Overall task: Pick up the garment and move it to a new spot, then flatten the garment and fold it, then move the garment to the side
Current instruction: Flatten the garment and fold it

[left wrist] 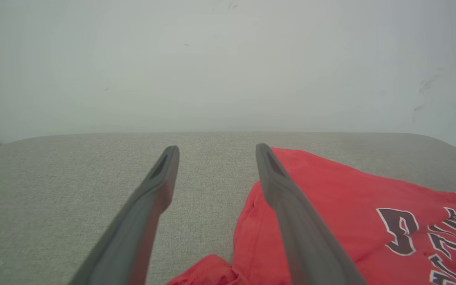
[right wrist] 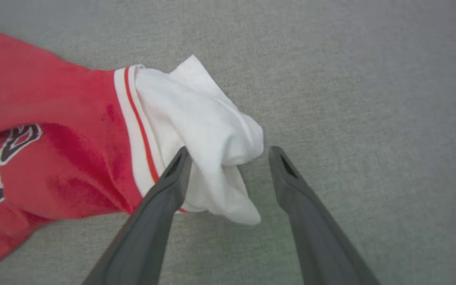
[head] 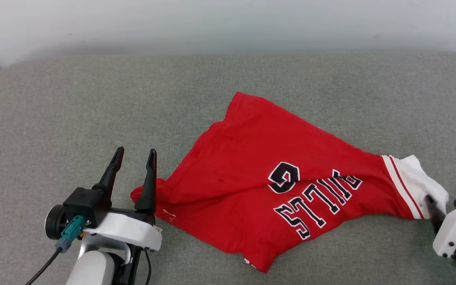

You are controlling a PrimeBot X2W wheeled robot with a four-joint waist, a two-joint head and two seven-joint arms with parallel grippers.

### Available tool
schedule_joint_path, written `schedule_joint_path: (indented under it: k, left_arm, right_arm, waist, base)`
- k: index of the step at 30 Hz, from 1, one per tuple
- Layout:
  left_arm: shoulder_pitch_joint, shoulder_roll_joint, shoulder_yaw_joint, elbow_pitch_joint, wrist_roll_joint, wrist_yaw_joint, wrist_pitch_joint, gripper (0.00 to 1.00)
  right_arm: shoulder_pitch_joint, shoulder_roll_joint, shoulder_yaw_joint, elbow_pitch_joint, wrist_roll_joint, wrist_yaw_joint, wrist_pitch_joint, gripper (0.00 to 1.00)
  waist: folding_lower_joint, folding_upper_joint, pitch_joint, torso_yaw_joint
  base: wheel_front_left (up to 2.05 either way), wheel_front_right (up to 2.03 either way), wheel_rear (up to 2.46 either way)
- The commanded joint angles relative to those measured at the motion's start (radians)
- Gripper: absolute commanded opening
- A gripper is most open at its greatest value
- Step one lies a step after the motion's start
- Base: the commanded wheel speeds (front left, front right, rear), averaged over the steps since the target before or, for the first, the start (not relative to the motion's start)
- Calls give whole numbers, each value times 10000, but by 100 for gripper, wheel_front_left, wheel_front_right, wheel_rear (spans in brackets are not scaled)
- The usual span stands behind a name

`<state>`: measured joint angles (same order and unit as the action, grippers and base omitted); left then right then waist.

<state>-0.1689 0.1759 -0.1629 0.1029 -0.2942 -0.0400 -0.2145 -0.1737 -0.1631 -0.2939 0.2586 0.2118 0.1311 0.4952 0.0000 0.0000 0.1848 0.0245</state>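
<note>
Garment (head: pixel 267 178): rumpled on grey cushion (head: pixel 93 99), right of ctr, lettering upside-down in head view, white sleeve (right wrist: pixel 196 118) at far R end. L gripper (head: pixel 136 150): fingers spread, empty, one finger over red hem corner (head: pixel 143 194), contact unclear. R gripper (head: pixel 443 200): fingers spread too, sleeve bunched between them, not pinched. Prob. flatten step: laid down but creased, not yet spread. Next, likely: pinch hem corner w/ L, sleeve w/ R, pull apart, keep low so cloth slides.
</note>
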Motion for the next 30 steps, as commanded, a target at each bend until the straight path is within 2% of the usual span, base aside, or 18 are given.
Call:
schedule_joint_path:
  k: [1, 7, 15, 23, 30]
  left_arm:
    - [174, 45, -27, 3, -42, 61, 43, 100]
    - [464, 62, -68, 6, -108, 132, 158, 100]
    - [938, 151, -63, 43, -193, 273, 346, 100]
    - [1506, 281, -29, 99, -333, 434, 681, 100]
    - [1594, 432, 101, 266, -519, 483, 924, 100]
  right_arm:
    - [38, 21, -123, -66, -104, -5, -730, 100]
    - [207, 111, -516, -795, -1064, -5, -2698, 100]
    - [762, 701, -8, -1809, -1756, -7, -4131, 100]
    - [2019, 1081, 1341, -2975, -1619, -7, -4880, 100]
    - [2850, 1130, 2318, -3725, -1122, -7, -5097, 100]
  waist:
    - [0, 0, -193, -33]
    - [0, 0, -710, 1]
    - [0, 0, -1432, 140]
    - [0, 0, -1928, 249]
    - [0, 0, -2003, 28]
  base:
    - [0, 0, 0]
    - [0, 0, 0]
    - [0, 0, 0]
    - [0, 0, 0]
    - [0, 0, 0]
